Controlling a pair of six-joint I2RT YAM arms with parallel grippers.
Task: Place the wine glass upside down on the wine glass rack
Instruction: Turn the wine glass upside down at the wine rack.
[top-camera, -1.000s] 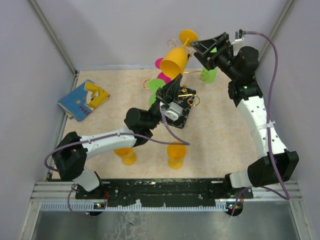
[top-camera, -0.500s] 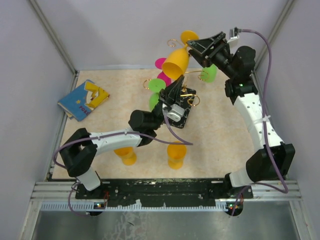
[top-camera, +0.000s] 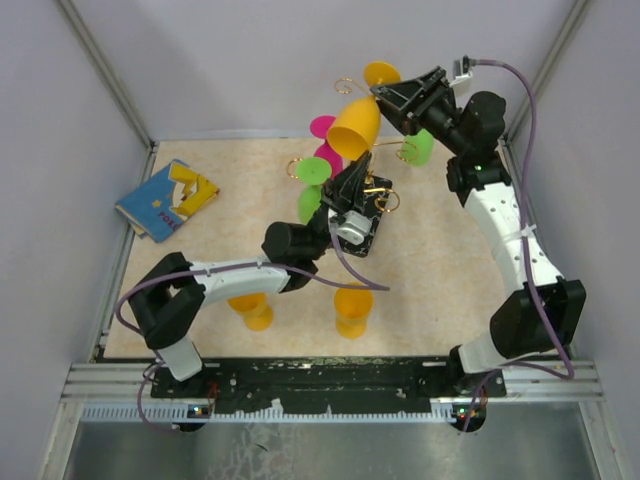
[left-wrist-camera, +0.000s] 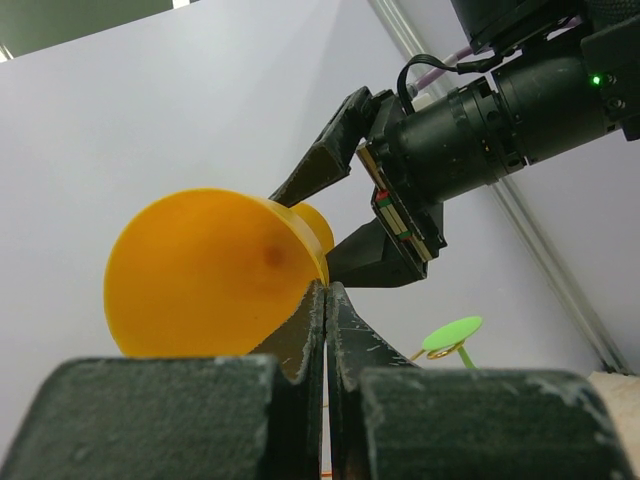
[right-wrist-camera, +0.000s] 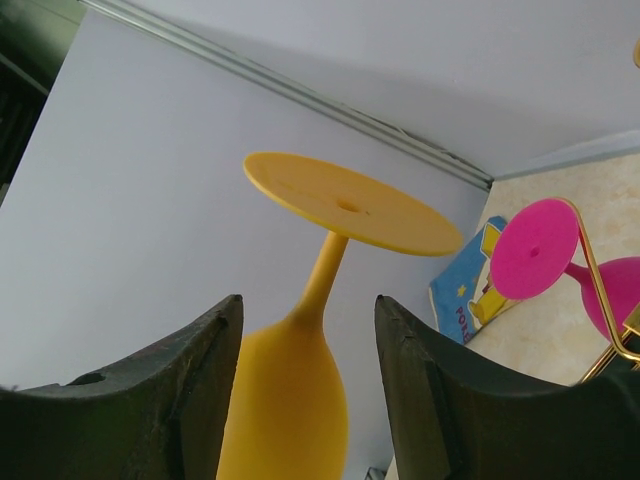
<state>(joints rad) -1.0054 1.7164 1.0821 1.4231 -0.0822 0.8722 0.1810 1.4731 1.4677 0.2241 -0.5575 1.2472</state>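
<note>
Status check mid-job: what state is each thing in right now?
Orange wine glass: inverted, tilted, foot up, in the air.
Left gripper: shut on its rim.
Right gripper: open, straddling its stem.
Gold wire wine glass rack: upright, pink glass and green glass hanging.
Two other orange glasses: standing upright.
Blue picture book: closed, flat.

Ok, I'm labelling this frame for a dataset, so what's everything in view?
rack: one, gold wire on black base, mid-table
orange glasses: three; one upside down at the rack's top, two upright near the arms
pink glass: one, hung on the rack
green glasses: seemingly two, on the rack's left and right
book: one, blue and yellow, table's left
table: one, beige
left fingers: black, shut, by the rack's base
right fingers: black, either side of the orange glass
</note>
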